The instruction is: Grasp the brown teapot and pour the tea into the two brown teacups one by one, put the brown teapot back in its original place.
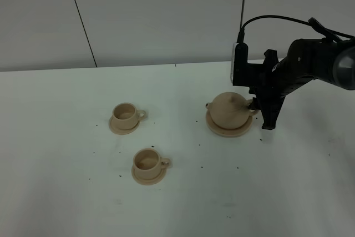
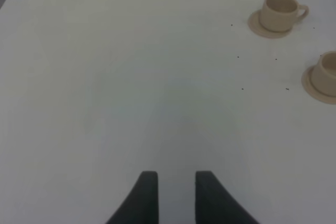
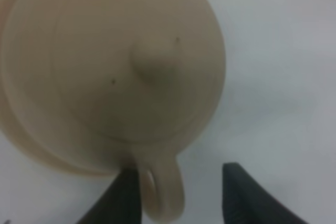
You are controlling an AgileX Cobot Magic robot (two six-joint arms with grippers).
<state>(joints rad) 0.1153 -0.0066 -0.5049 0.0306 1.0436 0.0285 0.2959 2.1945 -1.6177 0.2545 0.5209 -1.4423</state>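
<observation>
The brown teapot (image 1: 227, 109) sits on its wide tan saucer (image 1: 227, 131) right of centre, with its lid on. My right gripper (image 1: 260, 114) is down at the pot's loop handle (image 3: 164, 192). It is open, with one finger (image 3: 123, 198) against the handle and the other finger (image 3: 252, 198) apart from it. The two brown teacups (image 1: 126, 114) (image 1: 148, 161) stand on small saucers at the left, and both also show as cups (image 2: 281, 11) (image 2: 328, 72) in the left wrist view. My left gripper (image 2: 176, 198) hovers over bare table, slightly open and holding nothing.
A white table (image 1: 66, 181) carries scattered small dark specks (image 1: 202, 166) between the cups and the pot. A grey wall panel (image 1: 166, 15) runs along the back edge. The right arm's black cable (image 1: 277, 19) loops above the pot.
</observation>
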